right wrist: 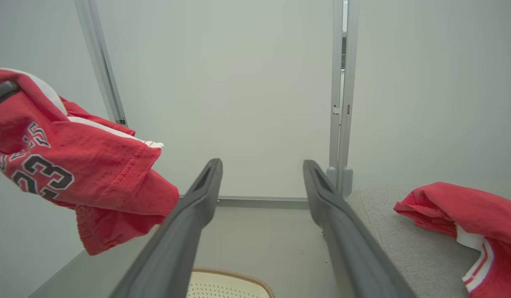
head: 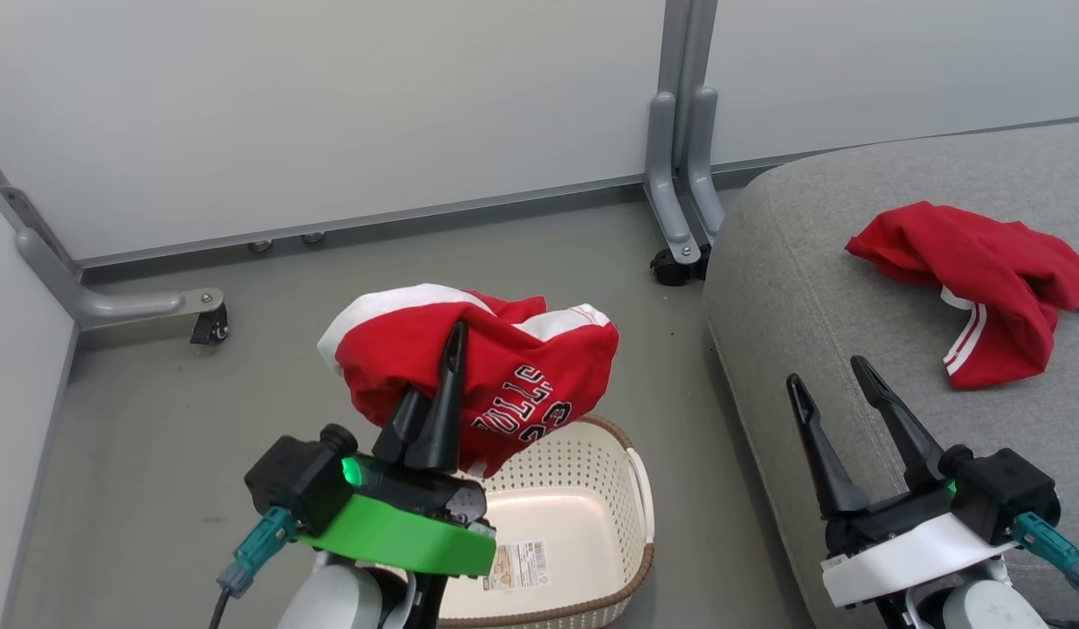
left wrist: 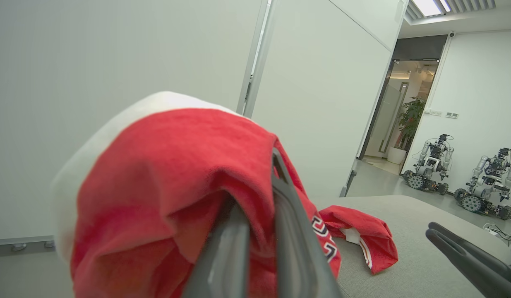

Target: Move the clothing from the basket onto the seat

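Observation:
My left gripper [head: 447,345] is shut on a red garment of the clothing [head: 522,367] with white trim and lettering, holding it in the air above the basket [head: 591,515]. In the left wrist view the red garment [left wrist: 168,182] drapes over the closed fingers [left wrist: 288,215]. The cream perforated basket has a brown rim and shows its bare floor with a label. A second red garment [head: 985,271] lies crumpled on the grey seat [head: 810,253] at the right. My right gripper [head: 832,371] stands open and empty over the seat's front edge.
Grey partition walls with metal feet and castors [head: 679,262] stand behind the basket and seat. Bare grey floor [head: 155,437] lies to the left. Two parked robots [left wrist: 462,174] show far off beside a doorway.

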You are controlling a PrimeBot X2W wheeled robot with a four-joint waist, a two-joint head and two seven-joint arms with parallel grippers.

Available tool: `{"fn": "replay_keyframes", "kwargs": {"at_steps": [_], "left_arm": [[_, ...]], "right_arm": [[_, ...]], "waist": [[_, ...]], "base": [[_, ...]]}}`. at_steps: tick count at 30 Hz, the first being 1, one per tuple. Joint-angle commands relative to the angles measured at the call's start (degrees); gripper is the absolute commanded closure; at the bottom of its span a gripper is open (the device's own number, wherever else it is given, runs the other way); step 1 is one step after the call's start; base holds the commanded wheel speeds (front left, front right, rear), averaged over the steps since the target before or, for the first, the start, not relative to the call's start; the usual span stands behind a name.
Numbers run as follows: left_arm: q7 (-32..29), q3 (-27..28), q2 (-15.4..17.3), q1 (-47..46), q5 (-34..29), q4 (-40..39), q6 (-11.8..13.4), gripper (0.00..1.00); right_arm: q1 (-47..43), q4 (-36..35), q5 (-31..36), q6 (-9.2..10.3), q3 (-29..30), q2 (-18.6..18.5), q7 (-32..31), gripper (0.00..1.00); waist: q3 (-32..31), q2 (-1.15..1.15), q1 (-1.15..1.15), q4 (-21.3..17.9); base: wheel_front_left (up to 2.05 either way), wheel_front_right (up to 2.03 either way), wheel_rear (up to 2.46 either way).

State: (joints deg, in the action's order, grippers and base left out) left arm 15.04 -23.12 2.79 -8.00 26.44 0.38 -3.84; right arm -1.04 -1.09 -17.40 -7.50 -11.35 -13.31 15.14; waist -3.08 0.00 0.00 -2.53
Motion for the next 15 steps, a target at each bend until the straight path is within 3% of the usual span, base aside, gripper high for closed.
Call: {"fn": "replay_keyframes", "kwargs": {"at_steps": [1, 4, 9, 15], "left_arm": [[0.2, 0.0, 0.2, -0.7, 0.2, -0.2, 0.1, 1.0], [0.2, -0.2, 0.2, -0.9, 0.3, -0.3, 0.2, 1.0], [0.2, -1.0, 0.2, -1.6, 0.0, -0.1, 0.1, 1.0], [0.2, -3.4, 0.2, -2.6, 0.5, 0.2, 0.0, 1.0]], "right_arm": [[-0.3, 0.1, 0.1, 0.02, 0.0, -0.2, 0.0, 0.0], [0.1, -0.2, 1.6, 0.02, -1.4, -1.6, 0.0, 0.0], [1.8, -3.2, 7.0, 0.02, -8.9, -5.7, 0.0, 0.0], [5.0, -4.2, 7.3, 0.02, -16.6, -7.7, 0.0, 0.0]], "waist": [[0.1, 0.0, 0.0, 0.0], [0.1, 0.0, 0.0, 0.2], [0.3, 0.0, 0.0, 0.5], [0.6, 0.0, 0.0, 1.1]], "base": [[0.0, 0.0, 0.0], [0.0, 0.0, 0.0], [0.0, 0.0, 0.0], [0.0, 0.0, 0.0]]}}
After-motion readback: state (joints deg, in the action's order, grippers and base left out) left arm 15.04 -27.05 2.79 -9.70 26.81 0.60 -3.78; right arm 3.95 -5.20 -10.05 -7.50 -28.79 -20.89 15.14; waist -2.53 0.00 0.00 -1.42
